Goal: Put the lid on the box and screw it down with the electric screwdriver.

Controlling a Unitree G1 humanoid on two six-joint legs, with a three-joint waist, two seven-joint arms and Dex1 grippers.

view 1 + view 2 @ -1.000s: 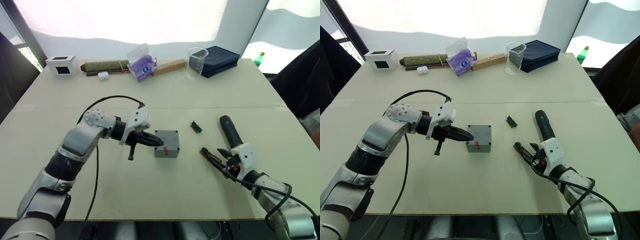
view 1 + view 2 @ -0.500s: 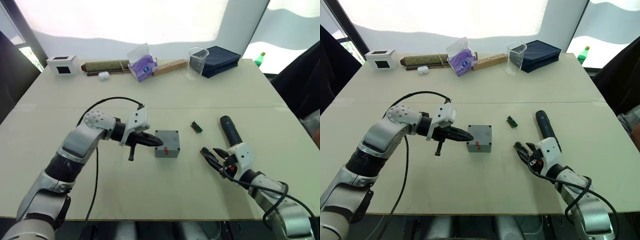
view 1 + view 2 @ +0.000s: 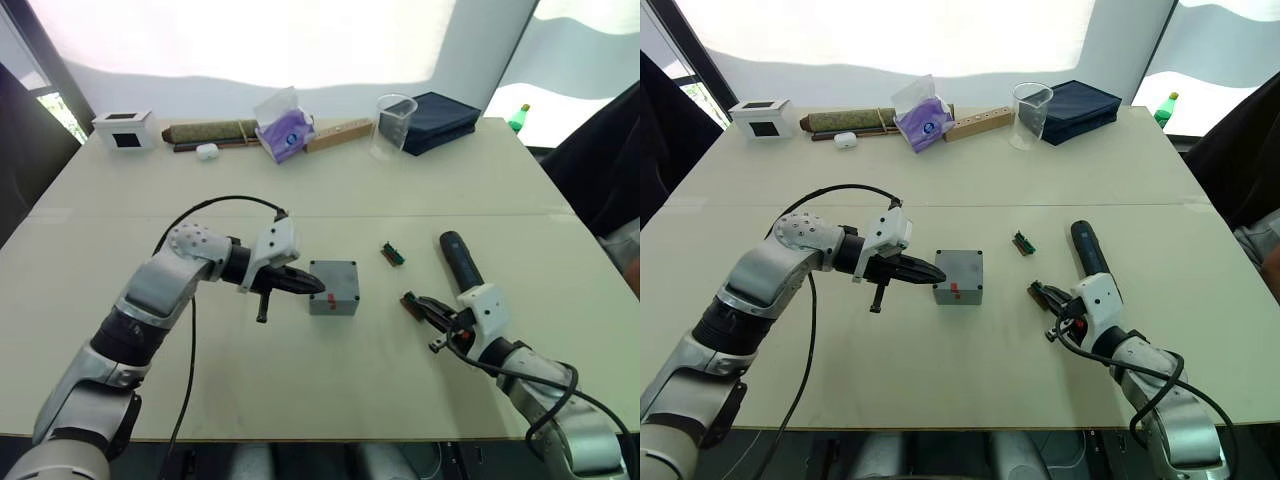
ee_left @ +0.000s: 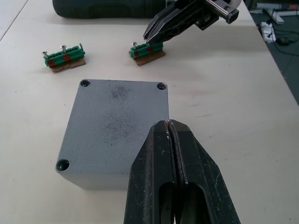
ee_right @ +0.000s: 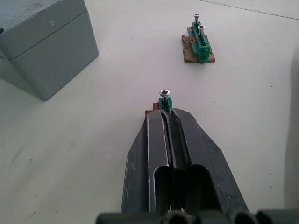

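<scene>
Two grippers over the table (image 3: 330, 380). My left gripper (image 4: 171, 125) has its jaws pressed together, holding nothing, tips over the near edge of the lid (image 4: 117, 119), which sits on the box (image 3: 334, 287) mid-table. My right gripper (image 5: 166, 112) is also closed, tips at a green screw strip (image 5: 163, 100); I can't tell if it's pinched. Second strip (image 3: 393, 254) lies beyond. Screwdriver (image 3: 459, 260) lies just right of my right gripper.

No legible text, labels, brand names, numbers or signs in any view. Purple packet (image 3: 284, 133), upper centre of the head views: printed marking, unreadable. Box (image 3: 334, 287), centre: small red mark, without characters.
</scene>
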